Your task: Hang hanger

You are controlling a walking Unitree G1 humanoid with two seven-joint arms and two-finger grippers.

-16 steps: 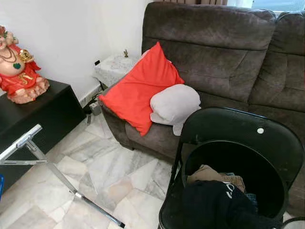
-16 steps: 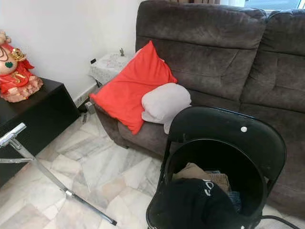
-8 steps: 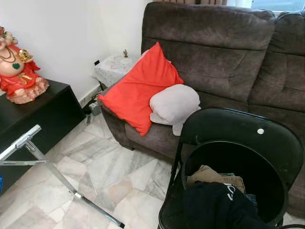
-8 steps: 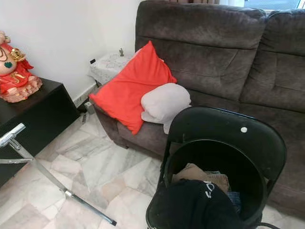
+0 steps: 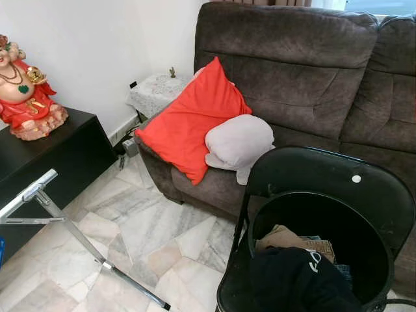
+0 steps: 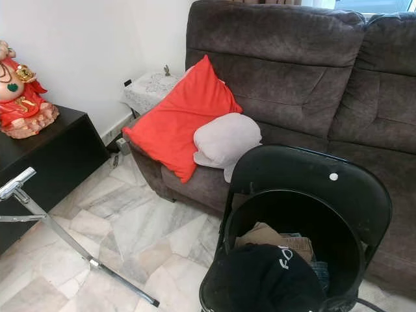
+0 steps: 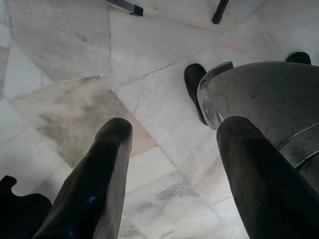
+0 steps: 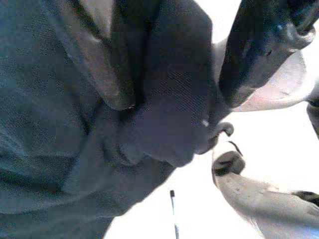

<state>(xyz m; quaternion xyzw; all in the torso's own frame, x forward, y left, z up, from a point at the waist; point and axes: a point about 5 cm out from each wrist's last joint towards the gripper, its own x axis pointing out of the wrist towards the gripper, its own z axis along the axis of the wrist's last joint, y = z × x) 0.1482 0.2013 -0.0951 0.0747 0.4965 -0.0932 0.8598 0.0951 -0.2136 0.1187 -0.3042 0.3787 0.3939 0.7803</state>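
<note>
The eye views give you the room layout. The wrist views add the close detail at each gripper.

In the left wrist view, the left gripper [image 7: 177, 127] hangs above the marble floor [image 7: 75, 55], jaws apart and holding nothing.

In the right wrist view, the right gripper [image 8: 244, 119] sits right against dark cloth [image 8: 99, 124]. You cannot tell how its jaws stand. A small dark hook [image 8: 225, 130] beside the cloth may be part of the hanger, but this view is too blurred and overexposed to confirm it.

In the eye views, a black chair [image 5: 325, 175] stands nearest you on the right. A black garment [image 5: 292, 279] and a tan one [image 5: 279, 235] are piled in a round black basket on its seat.

A brown sofa [image 5: 292, 71] stands behind the chair, carrying a red cushion [image 5: 192, 120] and a grey cushion [image 5: 239, 140].

A chrome rack [image 5: 71, 231] slants across the floor on the left, beside a black cabinet [image 5: 58, 156] that bears a red figurine [image 5: 25, 91].

Open floor lies between the rack and the chair, reaching back to the sofa's front edge.
</note>
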